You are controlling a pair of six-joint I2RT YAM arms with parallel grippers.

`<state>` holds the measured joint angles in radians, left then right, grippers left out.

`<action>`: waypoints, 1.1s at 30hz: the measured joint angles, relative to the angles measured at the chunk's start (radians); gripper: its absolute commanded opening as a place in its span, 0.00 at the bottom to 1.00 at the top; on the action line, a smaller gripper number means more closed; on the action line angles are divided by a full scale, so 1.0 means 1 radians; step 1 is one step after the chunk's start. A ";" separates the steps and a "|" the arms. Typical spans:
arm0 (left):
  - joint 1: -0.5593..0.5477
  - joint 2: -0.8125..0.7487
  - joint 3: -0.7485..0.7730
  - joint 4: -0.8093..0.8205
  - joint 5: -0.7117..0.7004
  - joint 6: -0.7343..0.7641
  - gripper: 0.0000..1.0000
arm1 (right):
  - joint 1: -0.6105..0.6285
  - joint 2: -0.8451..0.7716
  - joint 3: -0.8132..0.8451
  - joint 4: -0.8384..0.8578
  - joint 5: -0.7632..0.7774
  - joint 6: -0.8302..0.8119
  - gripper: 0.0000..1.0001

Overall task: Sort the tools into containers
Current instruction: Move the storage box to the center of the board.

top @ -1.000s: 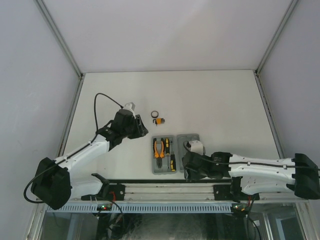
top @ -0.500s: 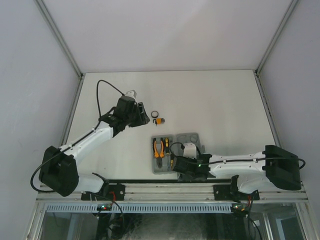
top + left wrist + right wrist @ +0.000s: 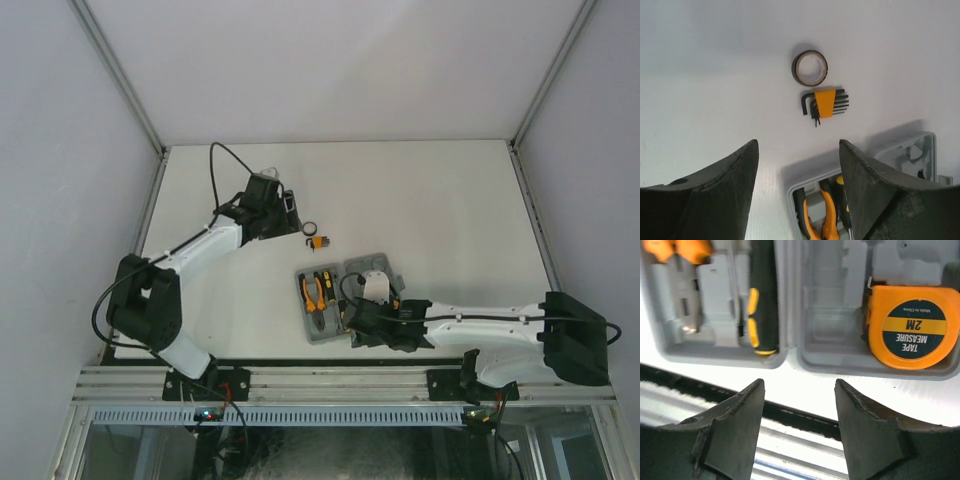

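The grey tool case [image 3: 368, 266] lies open near the table's front, slightly turned. Its left half holds the orange-handled pliers [image 3: 317, 292] and a black-and-yellow screwdriver [image 3: 763, 295]. The right half [image 3: 832, 315] holds the round orange tape measure [image 3: 913, 328]. The black ring [image 3: 311, 229] and the hex key set [image 3: 319, 241] lie on the table beyond the case. They also show in the left wrist view, ring [image 3: 809, 68] and hex keys [image 3: 825, 103]. My left gripper [image 3: 288, 212] is open and empty, left of the ring. My right gripper [image 3: 353, 325] is open and empty over the case's near edge.
A metal rail [image 3: 790, 440] runs along the table's front edge just under my right gripper [image 3: 799, 382]. Grey walls close in the white table [image 3: 450, 200] on three sides. My left arm's cable [image 3: 222, 160] loops above the table at the far left.
My left arm has swung further out and toward the ring. My right gripper has moved left along the case's near edge. The case has turned slightly.
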<state>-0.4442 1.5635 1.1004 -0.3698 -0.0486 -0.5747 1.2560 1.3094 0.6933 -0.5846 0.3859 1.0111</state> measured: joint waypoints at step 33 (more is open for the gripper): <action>-0.117 0.579 0.598 -0.296 -0.191 0.142 0.75 | 0.017 -0.332 -0.091 -0.005 0.084 -0.046 0.60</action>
<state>-0.5617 2.1426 1.6981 -0.6662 -0.2398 -0.4328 1.2728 0.9771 0.6022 -0.5900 0.4698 0.9649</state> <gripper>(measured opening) 0.758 0.604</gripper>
